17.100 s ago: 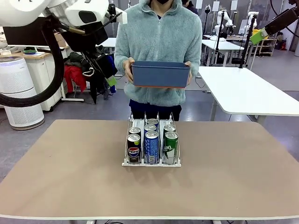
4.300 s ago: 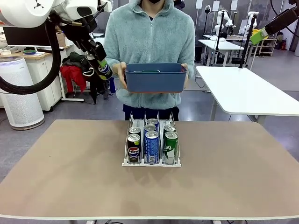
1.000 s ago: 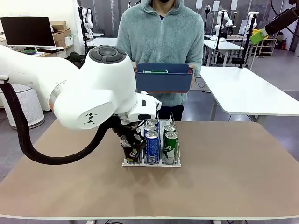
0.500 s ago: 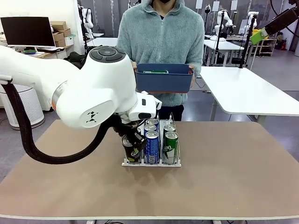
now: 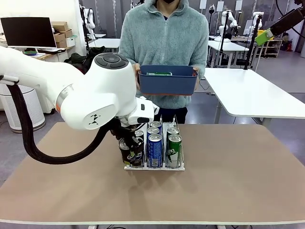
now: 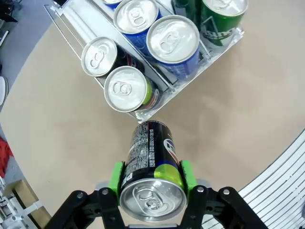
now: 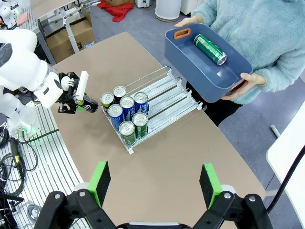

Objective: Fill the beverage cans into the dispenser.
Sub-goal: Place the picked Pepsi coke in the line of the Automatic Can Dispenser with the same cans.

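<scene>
We find the left gripper (image 6: 151, 180) clenched on a black can (image 6: 150, 152), whose far end sits just beside the front corner of the dispenser (image 6: 78, 19), at twelve o'clock in the left wrist view, with further cans (image 6: 172, 40) in its lanes. In the front view the left arm (image 5: 95, 102) stands before the dispenser's left lane and hides part of it. The right gripper (image 7: 156, 183) is released and empty; at one o'clock in its view a person (image 7: 267, 28) holds a blue bin (image 7: 186, 52) with one green can (image 7: 209, 49) lying inside

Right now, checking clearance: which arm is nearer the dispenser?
Left. The left arm holds a can off the dispenser's front corner; the right arm hangs high above the table, far off.
</scene>
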You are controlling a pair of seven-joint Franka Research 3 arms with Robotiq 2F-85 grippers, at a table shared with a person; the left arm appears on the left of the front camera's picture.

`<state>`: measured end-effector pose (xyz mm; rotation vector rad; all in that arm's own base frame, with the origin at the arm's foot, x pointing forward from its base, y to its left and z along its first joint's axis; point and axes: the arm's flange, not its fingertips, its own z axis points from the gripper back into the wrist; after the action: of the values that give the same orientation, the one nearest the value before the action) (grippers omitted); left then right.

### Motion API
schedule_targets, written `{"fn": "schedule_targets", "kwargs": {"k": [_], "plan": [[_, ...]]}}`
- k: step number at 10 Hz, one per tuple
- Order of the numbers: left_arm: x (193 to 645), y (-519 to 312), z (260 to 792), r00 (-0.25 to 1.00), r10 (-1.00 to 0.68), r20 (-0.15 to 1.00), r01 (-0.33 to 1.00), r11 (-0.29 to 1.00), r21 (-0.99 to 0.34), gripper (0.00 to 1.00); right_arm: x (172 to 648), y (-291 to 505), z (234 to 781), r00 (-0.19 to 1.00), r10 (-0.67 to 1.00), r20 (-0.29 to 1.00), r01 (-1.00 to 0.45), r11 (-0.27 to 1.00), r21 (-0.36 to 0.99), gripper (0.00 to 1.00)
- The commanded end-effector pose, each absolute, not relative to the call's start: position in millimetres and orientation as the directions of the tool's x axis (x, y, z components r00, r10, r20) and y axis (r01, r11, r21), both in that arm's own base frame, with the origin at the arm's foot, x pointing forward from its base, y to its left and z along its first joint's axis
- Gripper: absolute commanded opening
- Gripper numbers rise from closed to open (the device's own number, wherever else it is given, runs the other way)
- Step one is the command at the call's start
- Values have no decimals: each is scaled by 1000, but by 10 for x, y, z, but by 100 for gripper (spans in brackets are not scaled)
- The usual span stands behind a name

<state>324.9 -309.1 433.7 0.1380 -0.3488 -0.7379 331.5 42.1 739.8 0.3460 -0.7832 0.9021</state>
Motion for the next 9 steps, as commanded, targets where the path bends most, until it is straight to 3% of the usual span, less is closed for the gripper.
{"fn": "schedule_targets", "kwargs": {"k": [1,9], "plan": [[3362,-3161,4308,693,-667,274,624,745,234,58,3315,431,7392,374,570,732,-807,589,-46,100],[3820,-3113,4285,691,-639,338,649,754,99,58,3315,431,7392,374,570,732,-807,589,-46,100]]}}
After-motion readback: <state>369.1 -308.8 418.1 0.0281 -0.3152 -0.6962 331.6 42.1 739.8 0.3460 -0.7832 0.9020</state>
